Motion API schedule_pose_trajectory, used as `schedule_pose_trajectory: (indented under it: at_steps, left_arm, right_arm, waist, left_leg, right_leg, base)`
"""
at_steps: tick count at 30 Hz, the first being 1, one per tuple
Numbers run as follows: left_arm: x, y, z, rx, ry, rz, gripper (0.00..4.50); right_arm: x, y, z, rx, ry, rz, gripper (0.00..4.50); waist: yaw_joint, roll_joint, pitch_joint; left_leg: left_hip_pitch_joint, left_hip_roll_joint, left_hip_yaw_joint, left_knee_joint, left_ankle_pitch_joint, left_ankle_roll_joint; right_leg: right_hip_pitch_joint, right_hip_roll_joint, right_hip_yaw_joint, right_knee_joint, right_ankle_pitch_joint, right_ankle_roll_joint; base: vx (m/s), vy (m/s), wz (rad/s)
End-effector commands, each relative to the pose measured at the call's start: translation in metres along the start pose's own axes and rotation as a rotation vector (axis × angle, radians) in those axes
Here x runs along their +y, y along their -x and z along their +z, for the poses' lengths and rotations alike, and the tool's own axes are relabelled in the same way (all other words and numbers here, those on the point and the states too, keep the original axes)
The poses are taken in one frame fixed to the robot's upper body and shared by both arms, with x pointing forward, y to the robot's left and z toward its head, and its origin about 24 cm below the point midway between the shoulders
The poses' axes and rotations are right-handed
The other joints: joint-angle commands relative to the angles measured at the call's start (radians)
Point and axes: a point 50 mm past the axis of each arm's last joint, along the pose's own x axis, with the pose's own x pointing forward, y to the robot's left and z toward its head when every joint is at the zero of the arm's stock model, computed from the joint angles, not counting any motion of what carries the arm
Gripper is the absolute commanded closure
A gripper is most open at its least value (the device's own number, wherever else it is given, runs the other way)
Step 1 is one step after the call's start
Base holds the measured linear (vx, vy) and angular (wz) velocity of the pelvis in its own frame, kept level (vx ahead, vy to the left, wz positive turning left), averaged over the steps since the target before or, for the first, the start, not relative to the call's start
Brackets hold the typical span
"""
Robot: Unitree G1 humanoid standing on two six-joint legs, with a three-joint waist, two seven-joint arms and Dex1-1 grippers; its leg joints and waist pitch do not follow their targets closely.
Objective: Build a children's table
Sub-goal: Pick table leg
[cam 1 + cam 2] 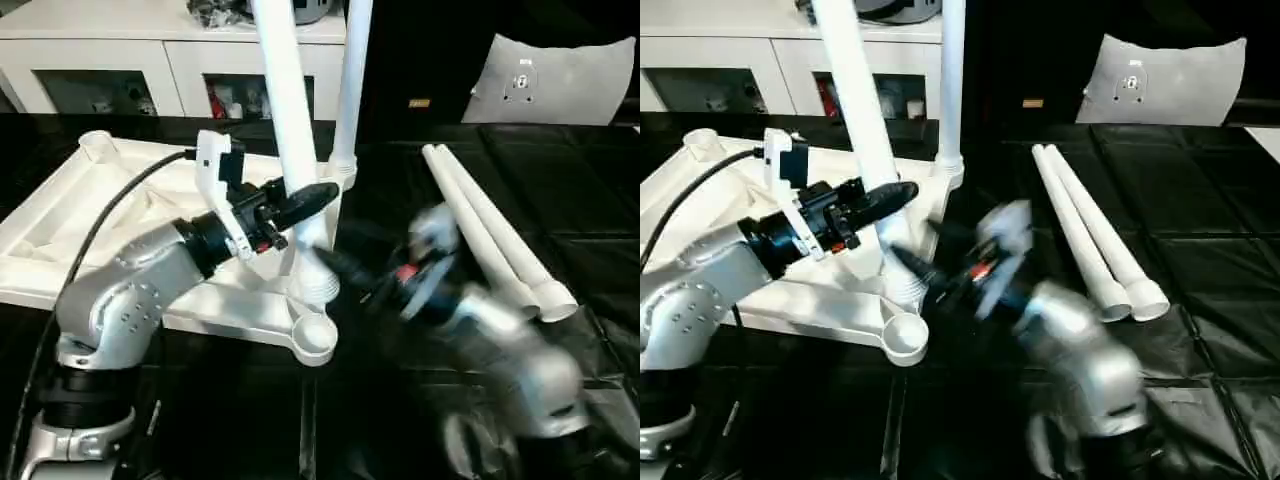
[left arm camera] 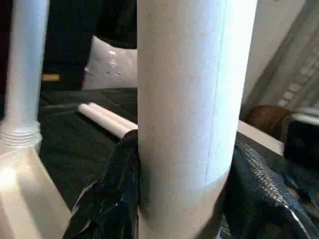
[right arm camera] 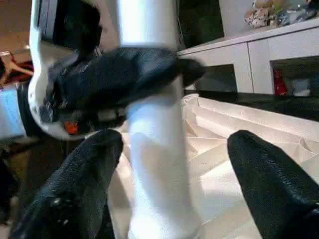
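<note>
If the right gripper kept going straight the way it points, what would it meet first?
Most likely the upright white plastic tube leg, standing between the right gripper's open black fingers and clamped higher up by the left gripper; the depth is uncertain.

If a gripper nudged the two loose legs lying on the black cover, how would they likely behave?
The two loose legs are smooth round tubes lying side by side, so a sideways push would probably roll them across the black cover. They look straight and stiff, unlikely to bend. Being plastic tubes, they probably feel light for their length.

White table top (image 1: 120, 215) upside down, two legs (image 1: 285, 110) standing, two lying (image 1: 495, 240)
</note>
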Motion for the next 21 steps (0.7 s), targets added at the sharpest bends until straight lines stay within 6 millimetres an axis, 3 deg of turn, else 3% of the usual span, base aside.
schedule_pose_trajectory:
  at_steps: [1,7,12,17,21]
  left_arm:
    - [-0.001,0.002,0.008,-0.005,-0.001,-0.042,2.60]
    - [-0.011,0.004,0.022,-0.029,0.044,-0.240,2.60]
    - [-0.019,0.002,0.026,-0.014,0.043,-0.349,2.60]
    - [-0.028,-0.004,0.029,0.027,0.040,-0.472,2.60]
    - [-0.031,-0.012,0.029,0.056,0.021,-0.511,2.60]
  right_arm:
    - [-0.001,0.003,0.013,-0.008,-0.012,0.029,0.51]
    - [-0.006,0.014,0.028,0.133,-0.107,0.194,0.11]
    - [-0.001,0.018,0.036,0.179,-0.132,0.306,0.11]
    - [0.004,0.016,0.045,0.238,-0.148,0.424,0.11]
    - [0.003,0.012,0.042,0.311,-0.110,0.452,0.11]
  waist:
    - [0.003,0.002,-0.068]
    - [0.007,-0.003,-0.071]
    - [0.016,-0.009,-0.072]
    - [0.024,-0.010,-0.068]
    - [0.027,-0.012,-0.070]
  left_leg:
    - [0.030,0.061,-0.020,-0.064,-0.107,-0.003]
    - [0.028,0.058,-0.019,-0.059,-0.076,0.008]
    - [0.027,0.058,-0.016,-0.055,-0.067,0.024]
    - [0.028,0.060,-0.015,-0.056,-0.082,0.015]
    - [0.029,0.060,-0.014,-0.055,-0.077,0.009]
  right_leg:
    - [0.025,-0.108,0.051,-0.071,0.051,-0.184]
    - [0.029,-0.106,0.048,-0.069,0.075,-0.190]
    - [0.031,-0.108,0.048,-0.069,0.063,-0.198]
    - [0.027,-0.110,0.049,-0.074,-0.003,-0.196]
    - [0.026,-0.109,0.049,-0.073,-0.006,-0.191]
  base:
    - [0.000,0.000,0.00]
    - [0.000,0.000,0.00]
    - [0.000,0.000,0.00]
    - [0.000,0.000,0.00]
    - [0.000,0.000,0.00]
